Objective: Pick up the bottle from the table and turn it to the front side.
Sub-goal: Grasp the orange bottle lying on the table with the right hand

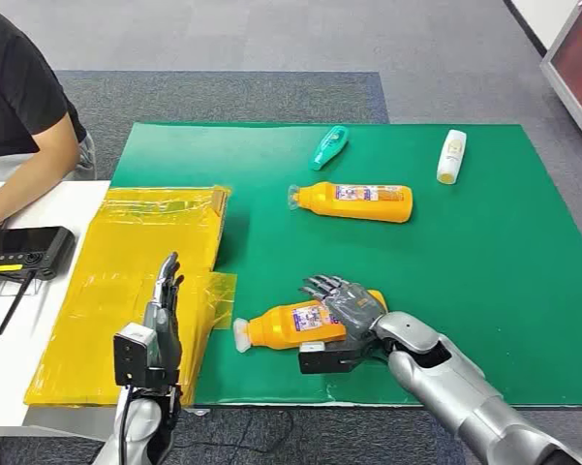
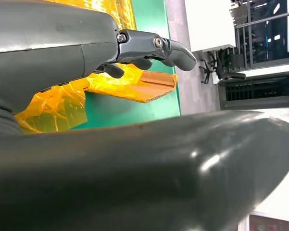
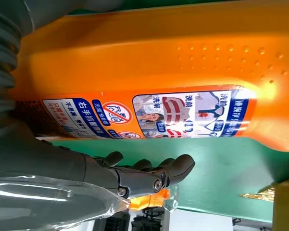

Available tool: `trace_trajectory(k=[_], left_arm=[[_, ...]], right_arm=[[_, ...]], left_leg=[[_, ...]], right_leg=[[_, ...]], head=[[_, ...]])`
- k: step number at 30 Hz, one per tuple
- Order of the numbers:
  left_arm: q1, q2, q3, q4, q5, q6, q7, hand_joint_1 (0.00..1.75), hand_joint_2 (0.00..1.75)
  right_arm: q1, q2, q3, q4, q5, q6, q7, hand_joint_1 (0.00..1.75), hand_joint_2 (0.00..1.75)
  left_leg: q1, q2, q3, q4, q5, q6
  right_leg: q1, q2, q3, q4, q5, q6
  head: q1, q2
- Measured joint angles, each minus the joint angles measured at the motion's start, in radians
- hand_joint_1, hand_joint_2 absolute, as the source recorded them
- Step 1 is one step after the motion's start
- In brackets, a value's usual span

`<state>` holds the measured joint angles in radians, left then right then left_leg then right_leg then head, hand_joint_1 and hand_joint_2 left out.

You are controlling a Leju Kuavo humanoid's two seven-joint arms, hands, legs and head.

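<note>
An orange bottle [image 1: 288, 325] with a blue and white label lies on its side near the front edge of the green mat [image 1: 492, 271], its pale cap pointing left. My right hand [image 1: 346, 305] lies over its base end. In the right wrist view the bottle [image 3: 154, 62] is very close, label showing, and the fingers [image 3: 150, 174] reach past its far side with a strip of mat between them and the bottle. My left hand [image 1: 164, 310] hovers over the yellow sheet [image 1: 141, 262], fingers straight and empty; the left wrist view shows its fingers [image 2: 154, 48] extended.
A second orange bottle [image 1: 357, 201] lies mid-mat, a teal bottle [image 1: 330, 147] and a white bottle [image 1: 452, 155] lie farther back. A person in a black shirt [image 1: 17, 107] sits at the left by a white table with a black device [image 1: 20, 252].
</note>
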<state>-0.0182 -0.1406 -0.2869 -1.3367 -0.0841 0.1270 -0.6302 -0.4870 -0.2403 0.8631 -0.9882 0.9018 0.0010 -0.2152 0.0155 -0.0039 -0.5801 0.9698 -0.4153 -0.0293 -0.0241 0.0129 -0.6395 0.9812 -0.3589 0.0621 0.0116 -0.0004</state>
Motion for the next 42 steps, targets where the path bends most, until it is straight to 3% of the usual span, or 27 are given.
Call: trace_trajectory(k=[4, 5, 8, 9, 11, 13, 14, 18, 20, 23, 25, 26, 28, 30, 35, 38, 42], left_arm=[[0.004, -0.001, 0.006, 0.000, -0.002, 0.000, -0.002, 0.00, 0.00], [0.005, -0.001, 0.008, 0.000, -0.002, 0.000, -0.002, 0.00, 0.00], [0.006, -0.002, 0.015, 0.000, -0.003, 0.000, -0.003, 0.00, 0.00], [0.006, -0.002, 0.016, 0.000, -0.004, 0.000, -0.003, 0.00, 0.00], [0.006, -0.002, 0.018, 0.000, -0.005, 0.000, -0.005, 0.00, 0.00], [0.006, -0.002, 0.021, 0.000, -0.007, 0.000, -0.006, 0.00, 0.00], [0.006, -0.003, 0.021, 0.000, -0.007, 0.000, -0.006, 0.00, 0.00], [0.006, -0.004, 0.024, 0.000, -0.010, 0.001, -0.009, 0.00, 0.00], [0.006, -0.004, 0.027, 0.000, -0.011, 0.002, -0.011, 0.00, 0.00], [0.006, -0.004, 0.032, 0.000, -0.011, 0.006, -0.015, 0.00, 0.00], [0.006, -0.004, 0.038, -0.001, -0.012, 0.011, -0.018, 0.00, 0.00], [0.006, -0.004, 0.041, -0.001, -0.012, 0.013, -0.018, 0.00, 0.00], [0.006, -0.004, 0.045, -0.002, -0.013, 0.015, -0.020, 0.00, 0.00], [0.006, -0.004, 0.046, -0.003, -0.014, 0.016, -0.020, 0.00, 0.00], [0.004, -0.004, 0.047, -0.007, -0.020, 0.017, -0.021, 0.00, 0.00], [0.001, -0.003, 0.047, -0.015, -0.017, 0.018, -0.022, 0.00, 0.00], [0.000, -0.002, 0.046, -0.039, -0.005, 0.025, -0.022, 0.00, 0.00]], right_arm=[[-0.005, 0.000, 0.006, 0.007, 0.000, 0.004, 0.015, 0.00, 1.75], [-0.007, 0.001, 0.008, 0.009, 0.000, 0.007, 0.017, 0.09, 1.75], [-0.015, 0.001, 0.011, 0.016, -0.007, 0.019, 0.017, 1.34, 1.75], [-0.017, 0.002, 0.013, 0.018, -0.011, 0.023, 0.014, 1.67, 1.75], [-0.022, 0.004, 0.015, 0.024, -0.018, 0.028, 0.010, 1.69, 1.75], [-0.026, 0.007, 0.017, 0.030, -0.022, 0.030, 0.008, 1.59, 1.75], [-0.029, 0.009, 0.017, 0.033, -0.024, 0.030, 0.008, 1.46, 1.75], [-0.039, 0.016, 0.020, 0.046, -0.030, 0.032, 0.008, 0.58, 1.75], [-0.043, 0.020, 0.022, 0.052, -0.033, 0.033, 0.008, 0.46, 1.75], [-0.050, 0.027, 0.026, 0.062, -0.033, 0.032, 0.010, 0.41, 1.75], [-0.054, 0.031, 0.028, 0.070, -0.033, 0.032, 0.011, 0.62, 1.75], [-0.055, 0.033, 0.029, 0.074, -0.033, 0.032, 0.011, 0.80, 1.75], [-0.058, 0.038, 0.032, 0.082, -0.035, 0.031, 0.010, 1.37, 1.75], [-0.059, 0.044, 0.033, 0.090, -0.039, 0.020, 0.004, 1.72, 1.75], [-0.050, 0.058, 0.023, 0.105, -0.117, -0.030, -0.079, 1.75, 1.75], [-0.003, 0.073, -0.029, 0.080, -0.238, -0.069, -0.178, 1.75, 1.75], [0.068, 0.093, -0.103, 0.016, -0.305, -0.094, -0.211, 1.75, 1.75]], left_leg=[[0.000, 0.000, 0.000, 0.000, 0.000, 0.000], [0.000, 0.000, 0.000, 0.000, 0.000, 0.000], [0.000, 0.000, 0.001, 0.000, 0.000, 0.000], [0.000, 0.000, 0.001, 0.000, 0.000, 0.000], [0.000, 0.000, 0.001, 0.000, 0.001, 0.000], [0.000, 0.000, 0.001, 0.000, 0.001, -0.001], [0.000, 0.000, 0.001, 0.000, 0.001, -0.001], [0.000, 0.000, 0.001, 0.000, 0.002, -0.001], [0.000, 0.000, 0.001, 0.000, 0.002, -0.001], [0.000, 0.000, 0.001, 0.000, 0.002, -0.001], [0.000, 0.000, 0.001, 0.000, 0.002, -0.001], [0.000, 0.000, 0.001, 0.000, 0.002, -0.001], [0.000, 0.000, 0.001, 0.000, 0.002, -0.001], [0.000, 0.000, 0.001, 0.000, 0.002, -0.002], [0.000, 0.000, 0.001, 0.000, 0.003, -0.002], [0.000, 0.000, 0.000, 0.000, 0.003, -0.002], [0.000, 0.000, -0.002, 0.000, 0.003, -0.002]], right_leg=[[0.000, 0.000, 0.000, 0.000, 0.000, 0.000], [0.000, 0.000, 0.000, 0.000, 0.000, 0.000], [0.000, 0.000, 0.000, 0.000, 0.001, 0.000], [0.000, 0.000, 0.000, 0.000, 0.001, 0.000], [0.000, 0.000, 0.000, 0.000, 0.001, 0.000], [0.000, 0.000, 0.000, 0.000, 0.002, 0.000], [0.000, 0.000, 0.000, 0.000, 0.002, -0.001], [0.000, 0.000, 0.000, 0.000, 0.003, -0.001], [0.000, 0.000, 0.000, 0.000, 0.003, -0.001], [0.000, 0.000, 0.000, 0.000, 0.003, -0.001], [0.000, 0.000, 0.000, 0.000, 0.003, -0.001], [0.000, 0.000, 0.000, 0.000, 0.003, -0.001], [0.000, 0.000, 0.000, 0.000, 0.003, -0.001], [0.000, 0.000, 0.000, 0.000, 0.003, -0.001], [0.000, 0.000, 0.000, 0.000, 0.004, -0.002], [0.001, 0.000, 0.000, 0.000, 0.004, -0.002], [0.001, 0.000, -0.002, 0.000, 0.003, -0.002]], head=[[0.000, 0.000], [0.000, 0.000], [0.000, 0.000], [0.000, 0.000], [0.000, 0.000], [0.000, 0.000], [0.000, 0.000], [0.000, 0.000], [0.000, 0.000], [0.000, 0.000], [0.000, 0.000], [0.000, 0.000], [0.000, 0.000], [0.000, 0.000], [0.000, 0.000], [0.000, 0.000], [0.000, 0.000]])
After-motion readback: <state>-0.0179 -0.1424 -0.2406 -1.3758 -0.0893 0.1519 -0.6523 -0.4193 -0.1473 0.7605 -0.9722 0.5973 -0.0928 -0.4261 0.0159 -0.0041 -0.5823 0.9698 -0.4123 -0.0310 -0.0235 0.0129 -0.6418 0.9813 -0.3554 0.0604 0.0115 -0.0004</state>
